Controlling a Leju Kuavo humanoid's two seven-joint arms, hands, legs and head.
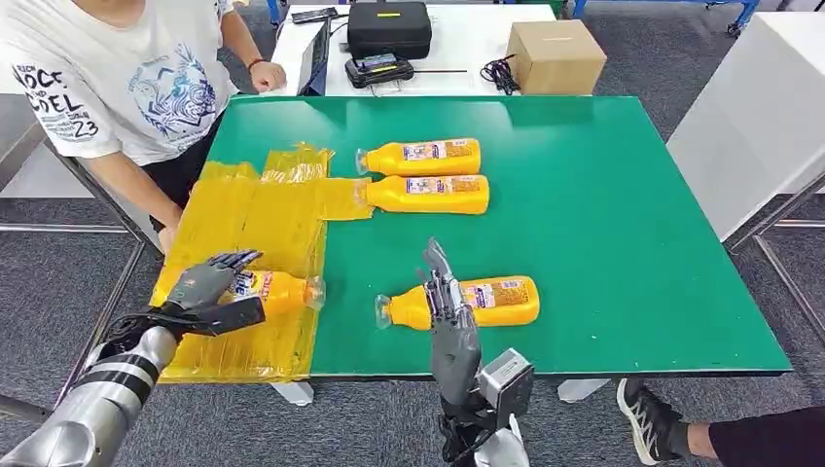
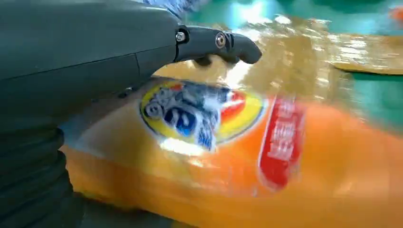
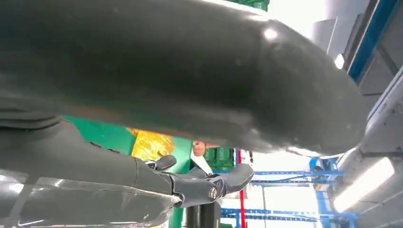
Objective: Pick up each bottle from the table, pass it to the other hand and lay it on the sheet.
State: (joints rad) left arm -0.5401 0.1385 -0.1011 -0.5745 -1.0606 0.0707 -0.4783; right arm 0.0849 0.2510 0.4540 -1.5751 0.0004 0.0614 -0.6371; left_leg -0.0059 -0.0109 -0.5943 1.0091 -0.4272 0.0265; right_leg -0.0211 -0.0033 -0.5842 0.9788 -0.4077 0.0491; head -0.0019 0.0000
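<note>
The bottle [image 1: 275, 290] in play lies on its side on the yellow sheet [image 1: 243, 219], at about 8 o'clock on the green table [image 1: 623, 214], cap pointing toward 3 o'clock. The left hand [image 1: 209, 282] rests over its base end, fingers arched across the top and the wrist camera's housing along the near side; whether it is grasping the bottle or has let go I cannot tell. The right hand [image 1: 446, 297] stands upright with straight, spread fingers, released and holding nothing, just in front of a second bottle [image 1: 477, 302] at 6 o'clock. Two more bottles [image 1: 428, 157] lie side by side at 11 o'clock — the nearer one [image 1: 428, 194] has its cap at the sheet's edge.

The step appears to be setting the bottle down on the sheet. Done well, the fingers should open fully and lift straight up, so the bottle does not roll toward the near edge or drag the crinkled film.

The left wrist view gives what the head view cannot — the label [image 2: 204, 114] up close, with a dark finger [image 2: 223, 45] hovering above the bottle. The head view alone places the remaining bottles and a person [image 1: 117, 78] standing at 10 o'clock
</note>
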